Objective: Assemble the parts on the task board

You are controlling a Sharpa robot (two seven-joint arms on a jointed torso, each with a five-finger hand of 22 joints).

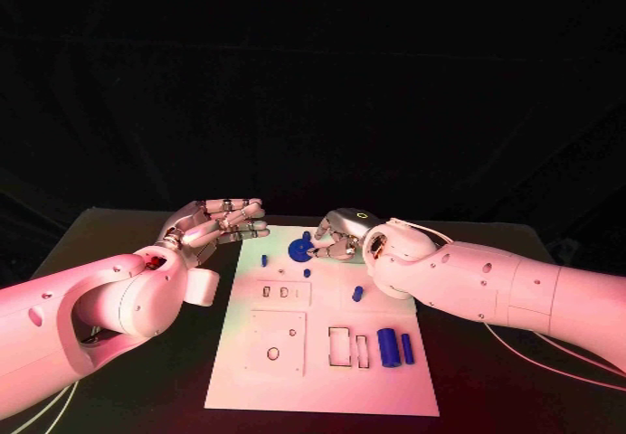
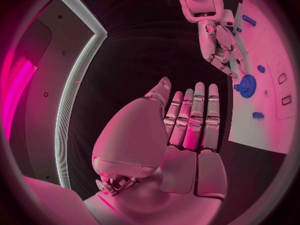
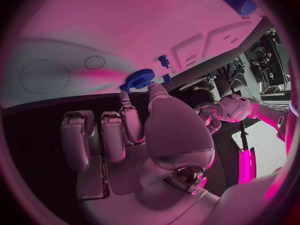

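The white task board [image 1: 327, 375] lies in the middle of the black table. A blue gear [image 1: 298, 252] sits at its far end, also seen in the right wrist view [image 3: 141, 78] and the left wrist view [image 2: 247, 85]. My right hand [image 1: 342, 237] reaches over that end, and its thumb and a fingertip [image 3: 124, 91] hover over the gear's rim. My left hand [image 1: 215, 226] hovers beside the board's far left corner, its fingers [image 2: 195, 120] straight and together, holding nothing. Two small blue pegs [image 1: 265, 260] [image 1: 308, 272] stand just in front of the gear.
A blue oblong piece [image 1: 357, 293] lies mid-board, and two blue cylinders [image 1: 387, 346] [image 1: 407, 348] lie near the board's right edge beside rectangular slots [image 1: 339, 347]. A raised square plate with holes [image 1: 277, 342] sits at the near left. Cables [image 1: 548, 348] trail under my right arm.
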